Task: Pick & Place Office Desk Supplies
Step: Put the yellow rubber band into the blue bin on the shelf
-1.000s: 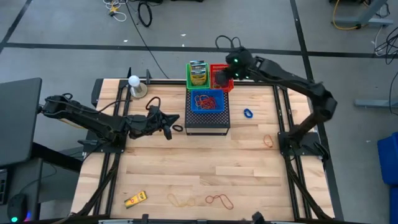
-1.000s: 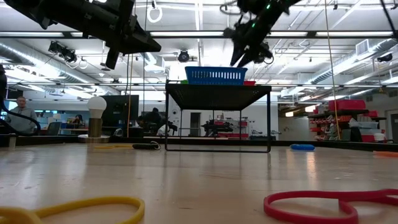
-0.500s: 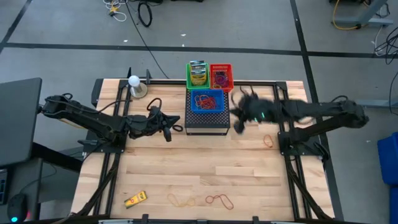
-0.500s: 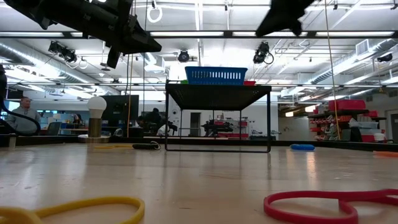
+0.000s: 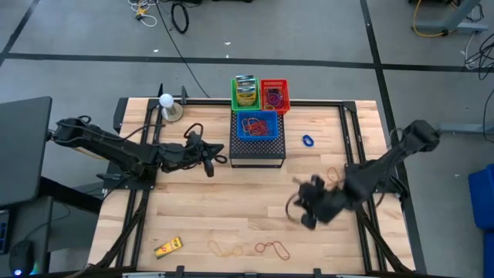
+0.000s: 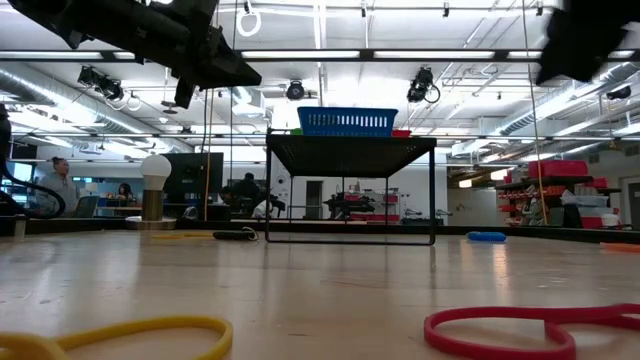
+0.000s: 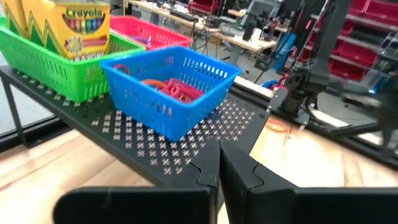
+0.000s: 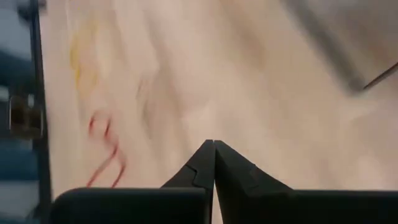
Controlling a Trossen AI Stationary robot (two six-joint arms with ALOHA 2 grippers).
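A red rubber band point(image 5: 272, 249), a tan band point(image 5: 224, 248) and a small yellow item point(image 5: 167, 247) lie flat near the table's front edge. An orange band point(image 5: 333, 174) and a blue ring point(image 5: 308, 141) lie at the right. A black ring point(image 5: 221, 159) lies by the mesh stand. My right gripper point(image 5: 302, 214) hangs blurred above the table's right-centre, shut and empty point(image 8: 213, 155). My left gripper point(image 5: 210, 154) hovers shut and empty just left of the stand point(image 7: 219, 168).
A black mesh stand point(image 5: 257, 150) at the table's far middle carries a blue basket point(image 5: 255, 125) with red bands. Behind it stand a green basket point(image 5: 245, 93) with a crayon box and a red basket point(image 5: 274, 94). A white bulb lamp point(image 5: 167, 104) stands far left.
My right gripper has swung fast from above the red basket at the far edge, past the stand's right side, toward the near edge and down. It now hangs over the bare wood at right-centre. Nothing on the table has moved.
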